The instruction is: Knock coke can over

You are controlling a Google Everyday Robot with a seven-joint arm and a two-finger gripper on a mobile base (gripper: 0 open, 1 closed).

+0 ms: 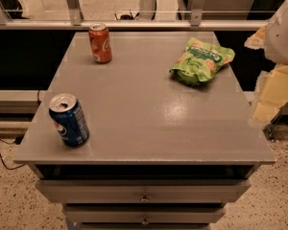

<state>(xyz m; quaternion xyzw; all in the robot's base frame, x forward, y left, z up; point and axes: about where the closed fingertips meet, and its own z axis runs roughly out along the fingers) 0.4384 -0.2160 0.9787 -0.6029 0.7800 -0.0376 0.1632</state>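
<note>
The coke can [100,43] is orange-red with white script and a silver top. It stands upright near the far left corner of the grey table [149,114]. My gripper [271,97] hangs at the right edge of the view, beside the table's right side and off its top. It is far from the coke can, across the whole width of the table. It holds nothing that I can see.
A blue Pepsi can [69,120] stands upright near the front left corner. A green snack bag [200,60] lies at the far right. The table has drawers below its front edge. A railing runs behind the table.
</note>
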